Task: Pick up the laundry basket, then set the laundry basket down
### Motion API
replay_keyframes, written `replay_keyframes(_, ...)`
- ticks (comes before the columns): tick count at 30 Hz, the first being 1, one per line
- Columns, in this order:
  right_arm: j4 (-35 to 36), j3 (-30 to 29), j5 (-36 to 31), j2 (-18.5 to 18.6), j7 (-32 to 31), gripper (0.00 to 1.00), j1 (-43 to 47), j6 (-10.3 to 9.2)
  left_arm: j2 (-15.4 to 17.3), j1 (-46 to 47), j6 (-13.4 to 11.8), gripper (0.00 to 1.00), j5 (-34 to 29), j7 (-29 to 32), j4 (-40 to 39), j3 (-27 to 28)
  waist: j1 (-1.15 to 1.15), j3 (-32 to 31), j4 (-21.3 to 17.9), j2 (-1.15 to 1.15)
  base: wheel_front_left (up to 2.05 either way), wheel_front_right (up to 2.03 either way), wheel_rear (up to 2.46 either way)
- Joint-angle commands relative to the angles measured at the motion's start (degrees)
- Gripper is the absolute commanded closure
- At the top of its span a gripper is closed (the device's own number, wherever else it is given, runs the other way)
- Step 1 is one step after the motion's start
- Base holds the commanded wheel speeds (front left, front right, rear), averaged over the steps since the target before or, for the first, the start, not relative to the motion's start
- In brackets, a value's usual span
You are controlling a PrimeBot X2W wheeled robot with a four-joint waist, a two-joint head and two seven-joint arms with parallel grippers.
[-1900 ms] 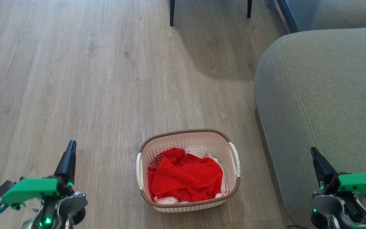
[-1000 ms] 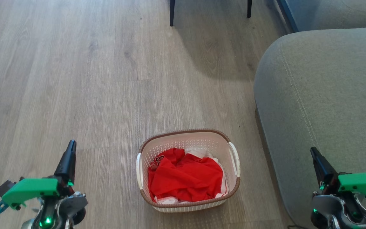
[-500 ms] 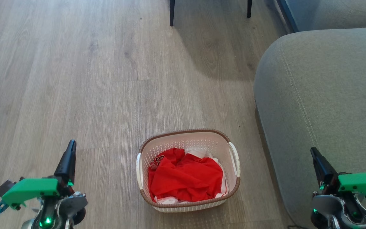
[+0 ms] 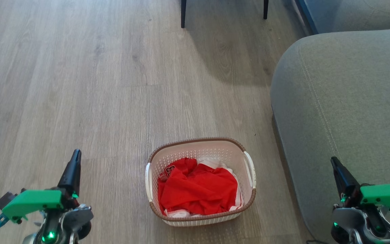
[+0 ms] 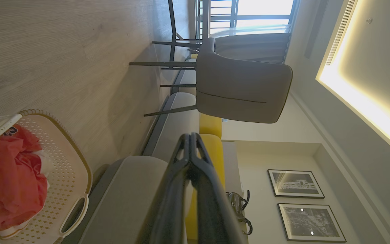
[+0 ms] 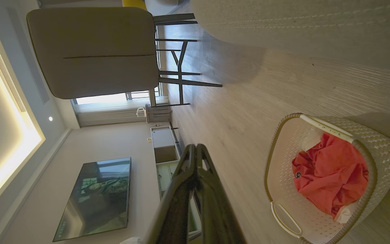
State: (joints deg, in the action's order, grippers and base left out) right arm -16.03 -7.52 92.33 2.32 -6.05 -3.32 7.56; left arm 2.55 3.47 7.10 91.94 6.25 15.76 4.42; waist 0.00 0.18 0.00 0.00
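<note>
The laundry basket stands on the wood floor at lower centre of the head view, cream-white and perforated with a brown rim, white side handles and red clothing inside. It also appears at the lower left of the left wrist view as the laundry basket and at the lower right of the right wrist view as the laundry basket. My left gripper is shut and empty, well to the basket's left. My right gripper is shut and empty, to the basket's right, over the sofa. In the wrist views the left gripper and right gripper show closed fingers.
A grey sofa rises close to the basket's right side. Dark chair legs stand at the far end of the floor, belonging to a grey chair. Open wood floor stretches ahead and to the left. A television hangs on the far wall.
</note>
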Motion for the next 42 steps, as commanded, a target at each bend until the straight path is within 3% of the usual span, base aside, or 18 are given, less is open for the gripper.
replay_keyframes(1, 2.0, 1.0, -0.2, 0.6, -0.4, 1.0, -2.9, -0.08, 0.3, 2.7, 0.4, 1.0, 0.2, 0.2, -1.7, 2.1, 0.0, 0.0, 0.0, 0.0, 0.0, 0.0, 0.0)
replay_keyframes(30, 2.0, 1.0, -0.2, 0.6, -0.4, 1.0, -2.9, -0.08, 0.3, 2.7, 0.4, 1.0, 0.2, 0.2, -1.7, 2.1, 0.0, 0.0, 0.0, 0.0, 0.0, 0.0, 0.0)
replay_keyframes(31, -0.2, 0.0, 0.0, 0.0, 0.0, 0.0, 0.0, 0.01, 0.0, 0.0, -0.1, 0.0, 0.0, 0.0, 0.2, 0.0, 0.0, 0.0, 0.0, 0.0, 0.0, 0.0, 0.0)
replay_keyframes(42, -1.9, 1.3, -0.6, -0.3, 1.5, 0.0, 1.1, -0.01, -0.1, -1.4, 0.0, 0.0, -0.8, -1.4, 1.3, -1.0, 0.0, -0.1, 0.0, 0.0, 0.0, 0.0, 0.0)
